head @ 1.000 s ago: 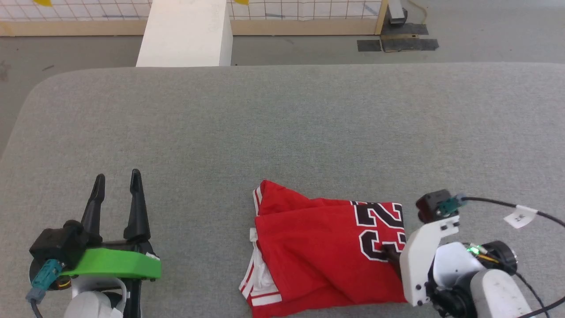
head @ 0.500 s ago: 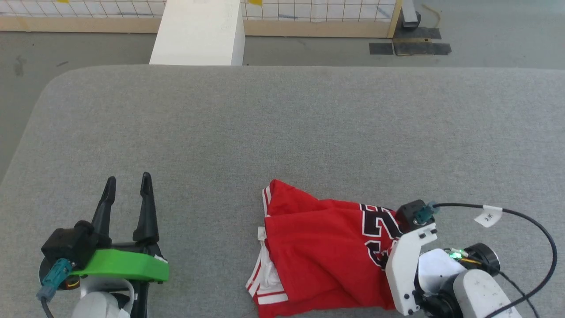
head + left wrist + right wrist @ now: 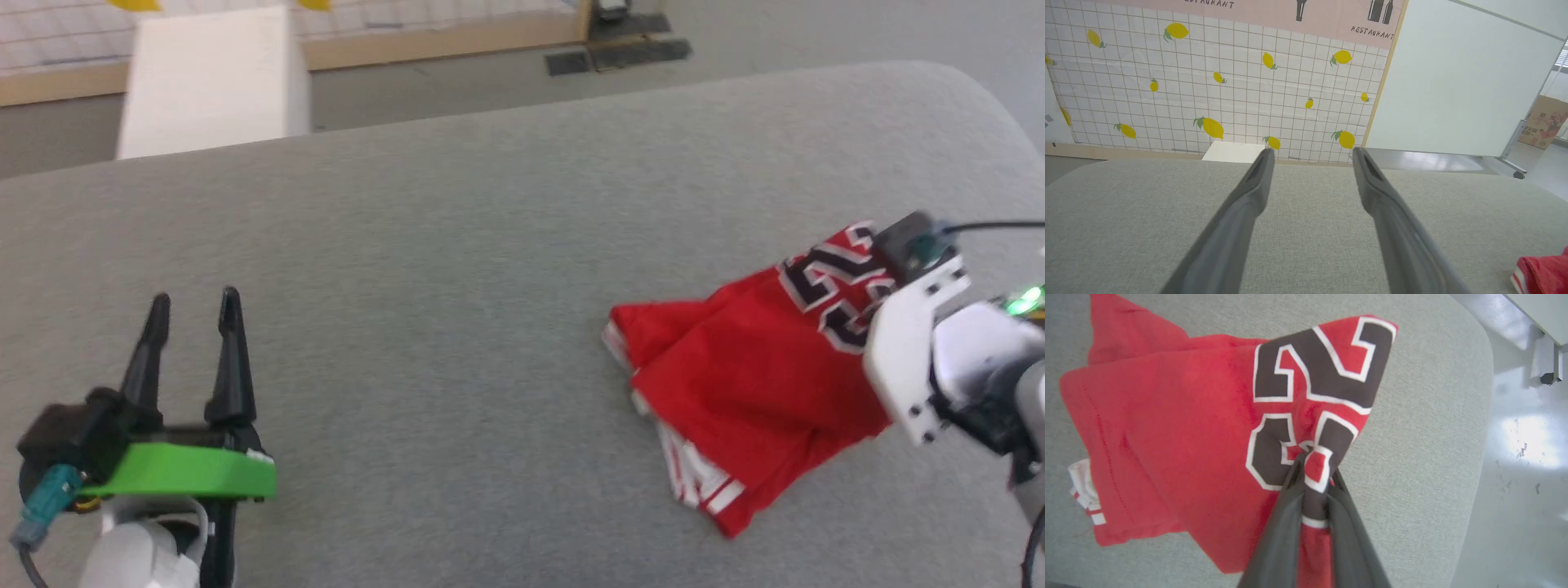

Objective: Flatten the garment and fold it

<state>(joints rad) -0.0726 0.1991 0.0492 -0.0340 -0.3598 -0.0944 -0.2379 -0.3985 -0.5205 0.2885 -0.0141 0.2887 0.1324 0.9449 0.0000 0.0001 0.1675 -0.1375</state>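
The garment [image 3: 735,384], a red jersey with a black white-outlined number print, lies bunched on the grey table [image 3: 457,245] at the right. Its printed part is lifted in a peak while the rest trails on the cloth. In the right wrist view my right gripper [image 3: 1314,473] is shut on a pinch of the garment [image 3: 1180,416] at the print. In the head view its white wrist mount [image 3: 914,359] hides the fingers. My left gripper [image 3: 194,296] stands open at the lower left, far from the garment, with nothing between its fingers [image 3: 1257,183]. A red corner of the garment [image 3: 1541,271] shows at that view's lower right.
The table's rounded right end [image 3: 1470,457] lies close to the held cloth, with shiny floor [image 3: 1519,437] beyond. A white block [image 3: 212,82] stands past the far edge. A lemon-print tiled wall [image 3: 1208,81] is behind it.
My right gripper has shut on the printed part of the garment and drawn it up and to the right. The head camera has also shifted. The left gripper is still open.
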